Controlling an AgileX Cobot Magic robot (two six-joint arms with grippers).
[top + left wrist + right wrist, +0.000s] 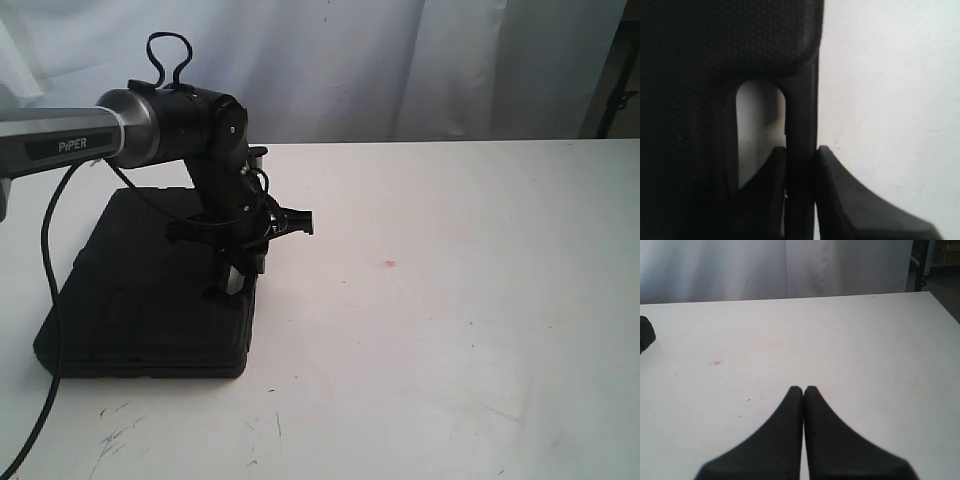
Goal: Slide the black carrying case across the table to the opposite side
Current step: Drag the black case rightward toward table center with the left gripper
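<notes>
On the white table (pixel 480 300), the black carrying case (pixel 150 300) lay flat at the exterior frame's lower left. The left arm (pixel 60 140), lettered "PiPER", ran off the left edge. The left gripper (pixel 237 280) pinched the case's handle (pixel 801 110). The right gripper (pixel 803 388) hung empty, fingers pressed together.

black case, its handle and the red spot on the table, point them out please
black case (pixel 150 300): exterior view, middle of its lid
case handle (pixel 801 115): left wrist view, bar beside the opening
red spot (pixel 388 264): exterior view, its centre
</notes>
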